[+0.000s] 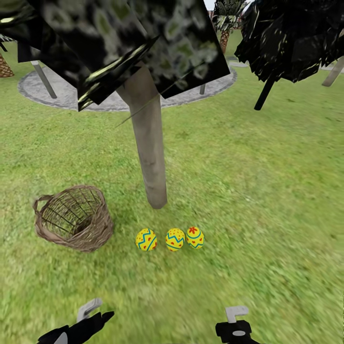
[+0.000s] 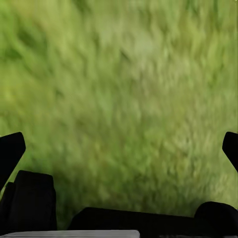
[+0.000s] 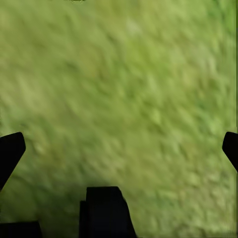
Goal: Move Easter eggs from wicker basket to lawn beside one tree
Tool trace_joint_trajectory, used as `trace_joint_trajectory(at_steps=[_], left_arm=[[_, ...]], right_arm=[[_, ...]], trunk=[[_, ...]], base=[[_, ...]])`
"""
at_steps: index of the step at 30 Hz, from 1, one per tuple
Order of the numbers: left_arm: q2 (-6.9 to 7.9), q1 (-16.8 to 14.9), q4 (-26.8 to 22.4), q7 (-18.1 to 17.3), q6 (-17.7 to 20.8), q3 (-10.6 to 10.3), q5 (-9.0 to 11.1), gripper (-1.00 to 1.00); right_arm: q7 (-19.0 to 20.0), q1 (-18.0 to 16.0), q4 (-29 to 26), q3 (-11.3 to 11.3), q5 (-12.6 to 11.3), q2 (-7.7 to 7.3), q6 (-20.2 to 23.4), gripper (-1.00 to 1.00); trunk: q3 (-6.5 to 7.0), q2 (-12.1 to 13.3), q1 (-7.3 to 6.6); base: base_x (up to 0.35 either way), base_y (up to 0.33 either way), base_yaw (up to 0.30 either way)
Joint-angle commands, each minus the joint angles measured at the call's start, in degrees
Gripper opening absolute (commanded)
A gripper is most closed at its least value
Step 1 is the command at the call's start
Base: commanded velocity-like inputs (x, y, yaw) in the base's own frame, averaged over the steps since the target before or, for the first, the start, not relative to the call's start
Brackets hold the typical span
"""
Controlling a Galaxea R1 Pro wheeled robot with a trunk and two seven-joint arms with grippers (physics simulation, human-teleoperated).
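Three yellow painted Easter eggs lie in a row on the lawn (image 1: 248, 181) just in front of the tree's pale trunk (image 1: 149, 153): one (image 1: 146, 239), one (image 1: 175, 239) and one (image 1: 195, 237). The wicker basket (image 1: 74, 218) stands upright to their left with nothing showing inside it. My left gripper (image 2: 119, 144) hangs open over bare grass (image 2: 124, 89), and its arm shows in the head view at the bottom left (image 1: 76, 327). My right gripper (image 3: 119, 144) is open over grass (image 3: 124, 84) too, its arm at the bottom right (image 1: 234, 327). Neither holds anything.
Dark spotted leaves (image 1: 129, 43) hang low over the trunk. A thin dark-trunked black tree (image 1: 265, 93) stands at the back right. A grey circular paved patch (image 1: 62, 95) with grey posts lies behind. Grass stretches wide to the right.
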Motion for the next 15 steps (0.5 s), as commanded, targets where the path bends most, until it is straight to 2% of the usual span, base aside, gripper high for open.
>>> trace_joint_trajectory(at_steps=[1, 15], left_arm=[[0.08, 0.0, 0.0, 0.0, 0.2, -0.3, 0.6, 1.0], [0.26, 0.0, 1.6, 0.1, -1.1, -0.3, 0.6, 1.0]], right_arm=[[-0.2, 0.0, 0.2, 0.5, -0.6, 0.02, -0.2, 1.0], [-0.2, 1.7, 1.3, 0.6, -0.3, 0.0, -0.3, 1.0]], trunk=[[0.15, 0.4, -0.23], [2.66, 6.0, -3.31]], base=[[0.0, 0.0, 0.0], [0.0, 0.0, 0.0]])
